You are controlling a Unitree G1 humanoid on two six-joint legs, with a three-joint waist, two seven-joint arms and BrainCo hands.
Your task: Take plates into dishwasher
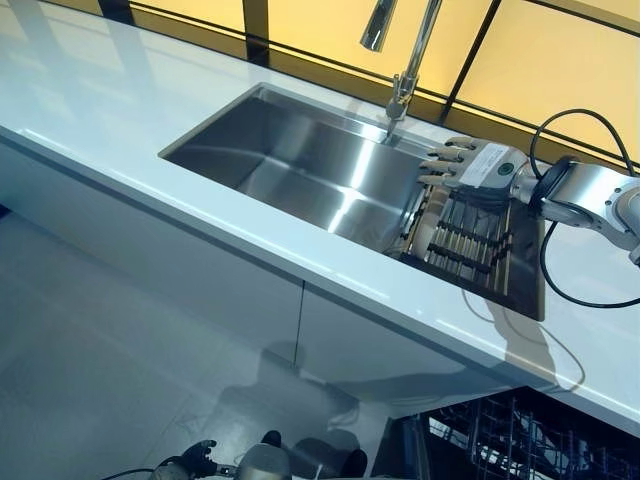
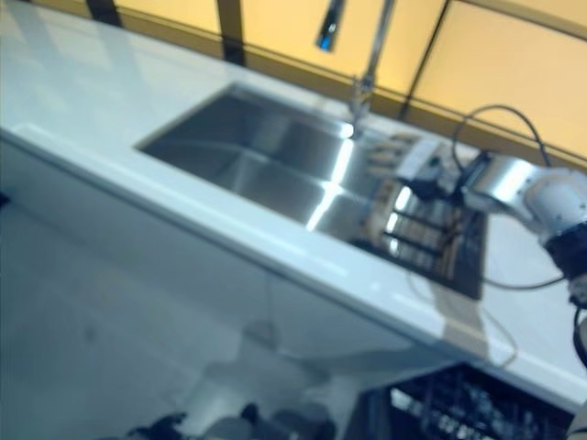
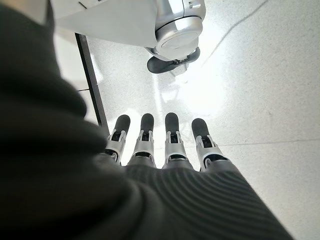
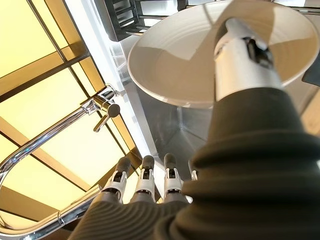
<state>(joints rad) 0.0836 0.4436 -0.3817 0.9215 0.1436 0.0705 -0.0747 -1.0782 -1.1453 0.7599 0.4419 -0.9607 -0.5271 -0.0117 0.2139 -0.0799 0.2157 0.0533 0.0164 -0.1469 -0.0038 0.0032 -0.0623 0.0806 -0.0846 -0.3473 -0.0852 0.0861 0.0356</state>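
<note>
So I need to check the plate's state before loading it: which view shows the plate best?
The right wrist view: the white plate fills its upper part, with the right hand thumb lying across it. Both eye views show that hand over the drying rack but hardly any plate. The left wrist view shows no plate.

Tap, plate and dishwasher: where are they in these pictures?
Tap (image 1: 408, 62): left eye view, on its upright pipe.
Plate (image 4: 175, 62): right wrist view, on its pale inner face.
Dishwasher (image 1: 520, 440): left eye view, on its wire rack.
</note>
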